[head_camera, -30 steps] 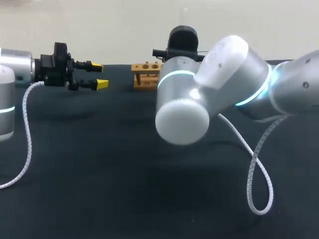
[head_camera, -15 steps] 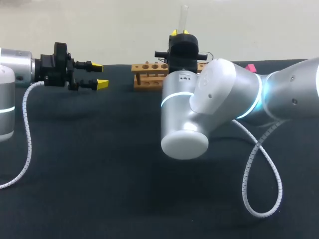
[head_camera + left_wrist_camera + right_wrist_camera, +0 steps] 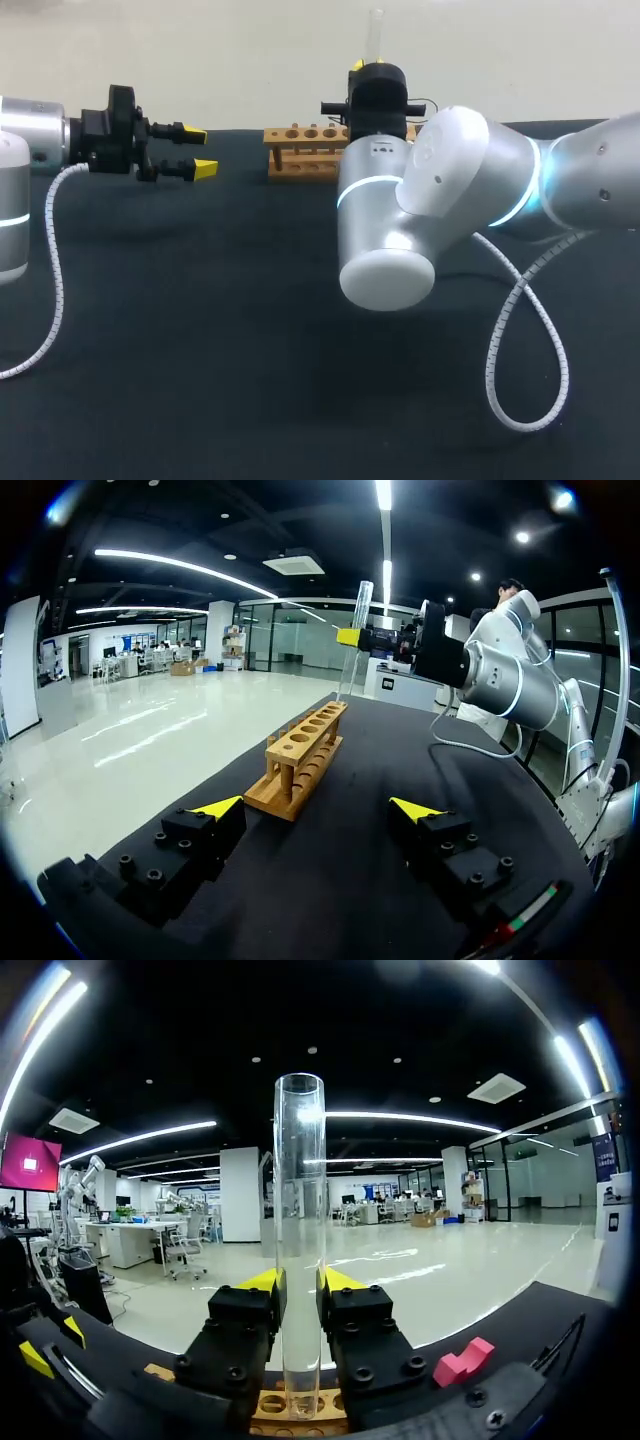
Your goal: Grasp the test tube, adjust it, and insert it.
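Seen from above & behind: black table (image 3: 200, 330) w/ wooden rack (image 3: 300, 150) at far edge. From rt side, right gripper (image 3: 297, 1290) clamped on clear test tube (image 3: 299, 1210), fingers pressing it from both sides at lower part. Tube upright, open end up, bottom end over rack, not yet in a hole. Small pink block (image 3: 465, 1362) on table near rack. At lt side, left gripper (image 3: 315, 808) held level above table, fingers spread wide, nothing between them, pointed toward rack but well apart from it. White coiled cables (image 3: 520, 350) drooping from both arms.
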Controlling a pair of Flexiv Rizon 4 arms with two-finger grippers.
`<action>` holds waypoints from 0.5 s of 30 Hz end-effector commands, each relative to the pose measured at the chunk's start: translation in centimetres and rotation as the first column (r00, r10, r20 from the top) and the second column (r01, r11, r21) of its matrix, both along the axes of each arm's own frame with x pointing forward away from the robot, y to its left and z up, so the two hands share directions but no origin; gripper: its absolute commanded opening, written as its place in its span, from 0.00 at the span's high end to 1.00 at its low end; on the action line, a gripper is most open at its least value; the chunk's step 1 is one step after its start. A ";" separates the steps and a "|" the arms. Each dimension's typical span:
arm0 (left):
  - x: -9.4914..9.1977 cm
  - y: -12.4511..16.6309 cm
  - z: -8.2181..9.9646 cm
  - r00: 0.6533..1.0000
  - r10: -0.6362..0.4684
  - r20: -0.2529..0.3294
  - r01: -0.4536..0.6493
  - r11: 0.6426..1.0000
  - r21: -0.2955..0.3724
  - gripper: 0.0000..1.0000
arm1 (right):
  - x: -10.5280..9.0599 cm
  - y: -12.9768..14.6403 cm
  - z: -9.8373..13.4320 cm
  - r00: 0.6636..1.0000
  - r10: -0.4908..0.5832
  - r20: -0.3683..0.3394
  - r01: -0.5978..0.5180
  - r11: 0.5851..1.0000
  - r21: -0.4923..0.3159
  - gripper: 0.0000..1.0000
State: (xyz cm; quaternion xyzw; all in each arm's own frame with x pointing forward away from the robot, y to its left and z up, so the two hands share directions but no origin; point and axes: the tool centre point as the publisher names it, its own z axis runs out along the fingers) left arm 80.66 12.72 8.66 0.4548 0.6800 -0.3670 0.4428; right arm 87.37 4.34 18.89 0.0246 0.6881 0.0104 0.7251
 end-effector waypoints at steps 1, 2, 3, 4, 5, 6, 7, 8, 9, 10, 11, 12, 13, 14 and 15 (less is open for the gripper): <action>0.0 0.1 -0.1 1.000 0.000 0.004 0.000 1.000 -0.003 0.00 | 0.8 -0.1 -0.5 1.000 0.013 0.003 -0.013 1.000 -0.001 1.00; 0.0 0.1 -0.1 1.000 0.000 0.004 0.000 1.000 -0.003 0.00 | 1.0 -0.1 -0.6 1.000 0.014 -0.001 -0.014 1.000 0.003 1.00; 0.0 0.1 -0.1 1.000 0.000 0.004 0.000 1.000 -0.003 0.00 | 1.1 -0.1 -0.7 1.000 0.014 -0.002 -0.014 1.000 0.005 1.00; 0.0 0.1 -0.1 1.000 0.000 0.004 0.000 1.000 -0.003 0.00 | 1.2 -0.2 -0.7 1.000 0.016 -0.003 -0.016 1.000 0.006 1.00; 0.0 0.1 -0.1 1.000 0.000 0.004 0.000 1.000 -0.003 0.00 | 1.4 -0.3 -0.7 1.000 0.017 -0.004 -0.017 1.000 0.007 1.00; 0.0 0.1 -0.1 1.000 0.000 0.004 0.000 1.000 -0.003 0.00 | 1.5 -0.3 -0.8 1.000 0.019 -0.005 -0.019 1.000 0.008 1.00; 0.0 0.1 -0.1 1.000 0.000 0.004 0.000 1.000 -0.003 0.00 | 1.6 -0.3 -0.8 1.000 0.020 -0.006 -0.020 1.000 0.007 1.00; 0.0 0.1 -0.1 1.000 0.000 0.004 0.000 1.000 -0.003 0.00 | 1.7 -0.3 -0.8 1.000 0.021 -0.006 -0.021 1.000 0.006 1.00; 0.0 0.1 -0.1 1.000 0.000 0.004 0.000 1.000 -0.003 0.00 | 1.8 -0.4 -0.8 1.000 0.023 -0.007 -0.023 1.000 0.005 1.00; 0.0 0.1 -0.1 1.000 0.000 0.004 0.000 1.000 -0.003 0.00 | 1.8 -0.4 -0.9 1.000 0.025 -0.008 -0.024 1.000 0.004 1.00; 0.0 0.1 -0.1 1.000 0.000 0.004 0.000 1.000 -0.003 0.00 | 1.9 -0.4 -0.9 1.000 0.027 -0.009 -0.027 1.000 0.003 1.00; 0.0 0.1 -0.1 1.000 0.000 0.004 0.000 1.000 -0.003 0.00 | 2.0 -0.4 -1.0 1.000 0.028 -0.012 -0.028 1.000 0.000 1.00; 0.0 0.1 -0.1 1.000 0.000 0.004 0.000 1.000 -0.003 0.00 | 2.0 -0.5 -1.1 0.999 0.029 -0.015 -0.029 1.000 -0.005 1.00; 0.0 0.1 -0.1 1.000 0.000 0.004 0.000 1.000 -0.003 0.00 | 2.1 -0.5 -1.1 0.999 0.029 -0.016 -0.029 1.000 -0.005 1.00; 0.0 0.1 -0.1 1.000 0.000 0.004 0.000 1.000 -0.003 0.00 | 2.1 -0.6 -1.2 0.999 0.029 -0.018 -0.029 1.000 -0.004 1.00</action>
